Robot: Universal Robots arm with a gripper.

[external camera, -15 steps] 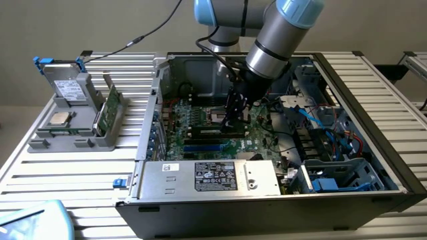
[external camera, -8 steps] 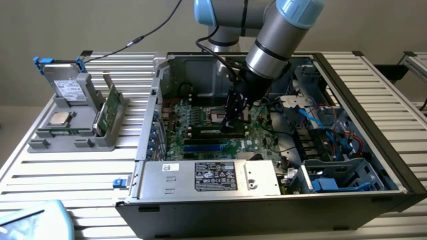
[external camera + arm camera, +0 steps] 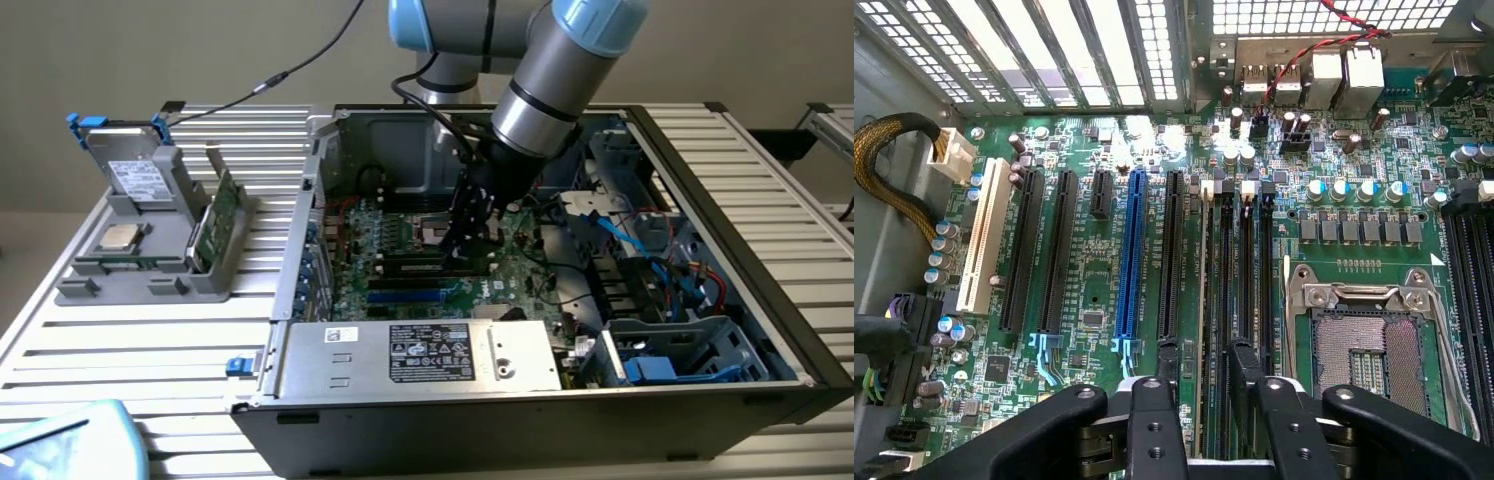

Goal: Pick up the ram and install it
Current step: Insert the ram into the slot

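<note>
Two fingers [image 3: 1154, 425] on gripper [image 3: 1206, 365], spread apart, clamped on nothing. Hanging low inside case [image 3: 747, 415], just above motherboard [image 3: 1094, 290], at end of arm [image 3: 547, 90]. Straddling ram [image 3: 1204, 260]: seen edge-on, upright in a slot near socket [image 3: 1369, 340], between the black fingertips and, as far as can be told, clear of both. Further dark slots alongside; blue slot [image 3: 1132, 250] nearby, on the side away from socket. Outside case, on exterior view's left: grey holder [image 3: 134, 275] on table [image 3: 80, 380], with processor [image 3: 120, 237] lying flat in it and green card [image 3: 214, 220] standing on edge. Against front wall of case: power supply [image 3: 427, 355], label up.
</note>
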